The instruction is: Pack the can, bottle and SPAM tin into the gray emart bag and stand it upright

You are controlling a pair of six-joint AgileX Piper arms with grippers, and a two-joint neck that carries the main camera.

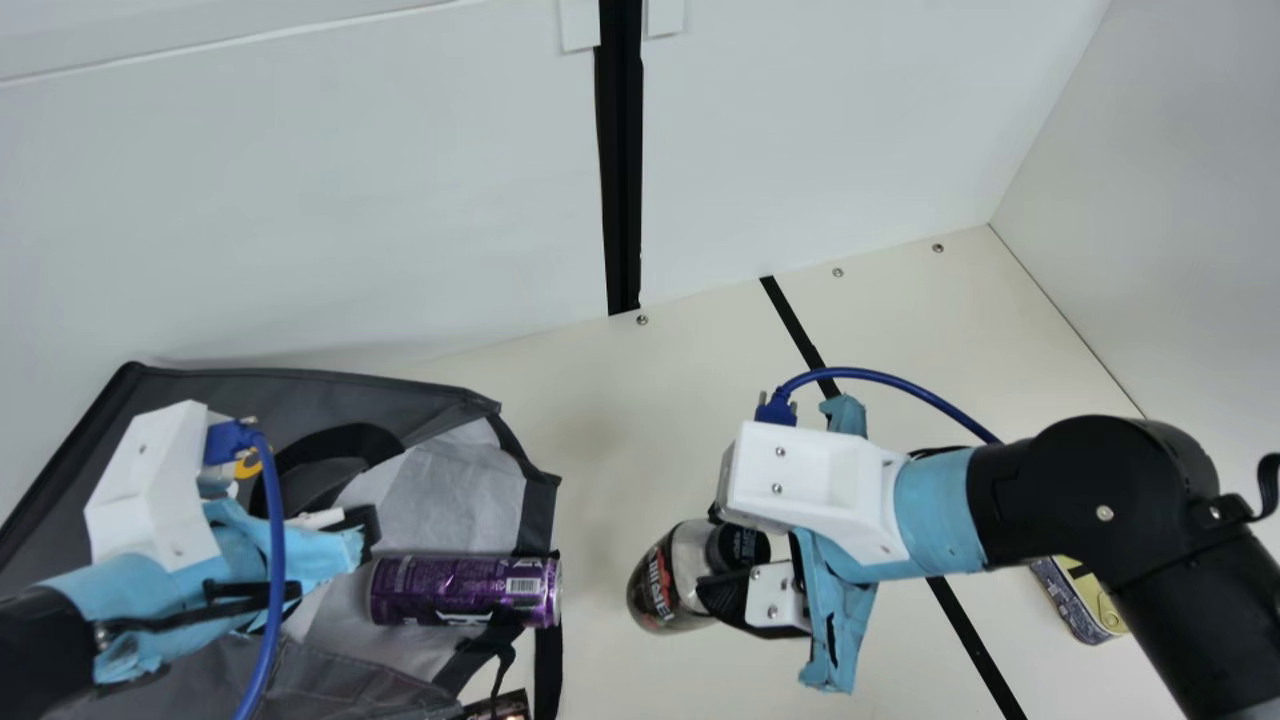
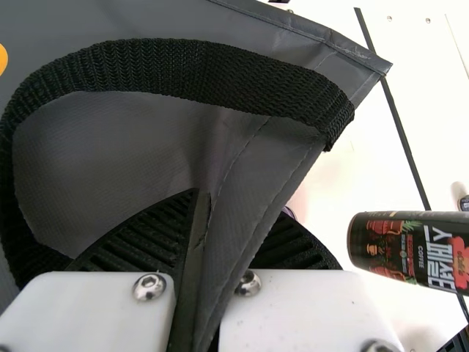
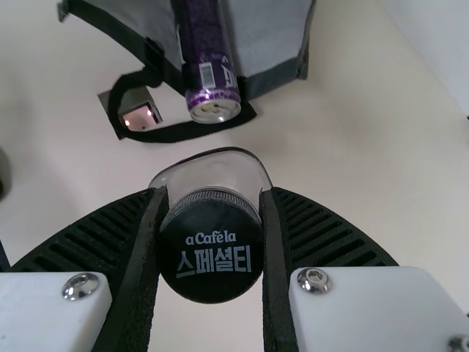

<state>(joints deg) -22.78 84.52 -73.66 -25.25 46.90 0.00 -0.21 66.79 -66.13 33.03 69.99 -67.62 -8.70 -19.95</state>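
- The gray bag [image 1: 445, 400] lies on its side near the counter's [image 1: 590, 420] far edge, mouth toward the right edge.
- The can [image 1: 465, 590] lies on its side in that mouth, one end at the rim.
- Left gripper [image 1: 368, 527]: jaws closed on a fold of the bag by a handle [image 2: 198, 66].
- Right gripper [image 1: 716, 555]: jaws gripping the bottle [image 1: 660, 590] at its cap end, between bag and tin; I cannot tell whether its base touches the counter.
- The SPAM tin [image 1: 1078, 605] sits on the counter toward the right edge.
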